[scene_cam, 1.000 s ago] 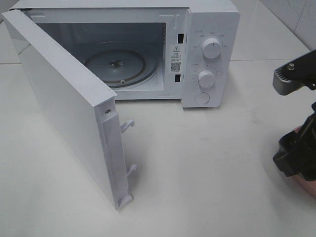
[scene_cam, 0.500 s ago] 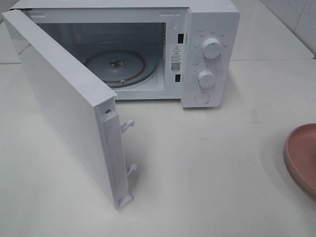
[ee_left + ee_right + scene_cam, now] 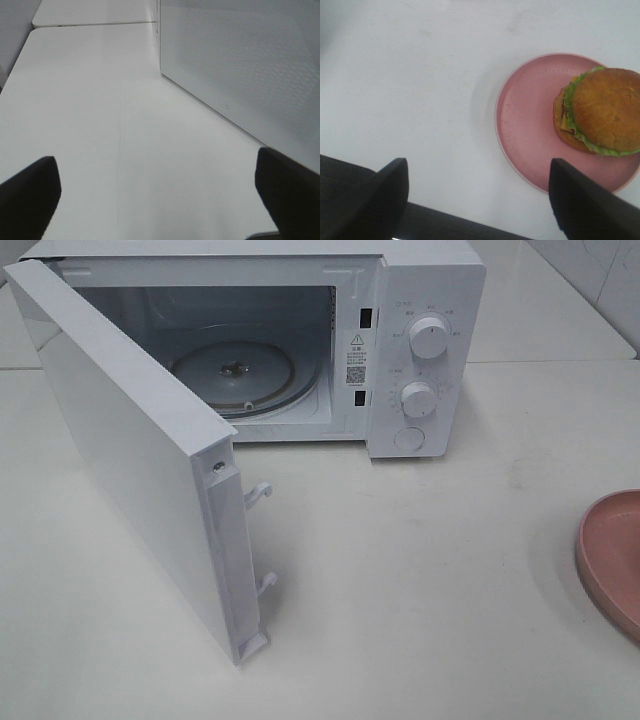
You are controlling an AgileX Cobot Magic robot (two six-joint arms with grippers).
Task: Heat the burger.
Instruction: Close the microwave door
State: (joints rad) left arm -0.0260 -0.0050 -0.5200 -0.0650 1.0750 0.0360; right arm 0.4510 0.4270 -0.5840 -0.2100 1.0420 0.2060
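Observation:
The burger (image 3: 605,112), with a golden-brown bun and a green lettuce edge, lies on a pink plate (image 3: 527,125) in the right wrist view. My right gripper (image 3: 477,172) hovers above the table beside the plate, open, with nothing between its fingers (image 3: 375,200). In the high view only the plate's rim (image 3: 610,555) shows at the right edge; the burger and both grippers are out of that view. My left gripper (image 3: 157,172) is open over bare table, next to the microwave door (image 3: 250,65).
The white microwave (image 3: 420,350) stands at the back with its door (image 3: 140,460) swung wide open toward the front left. Its glass turntable (image 3: 235,370) is bare. Two knobs (image 3: 428,338) sit on its right panel.
The right arm, seen a second ago at the high view's right edge over the plate, has left that view, uncovering the plate's rim. Microwave and door have not moved.

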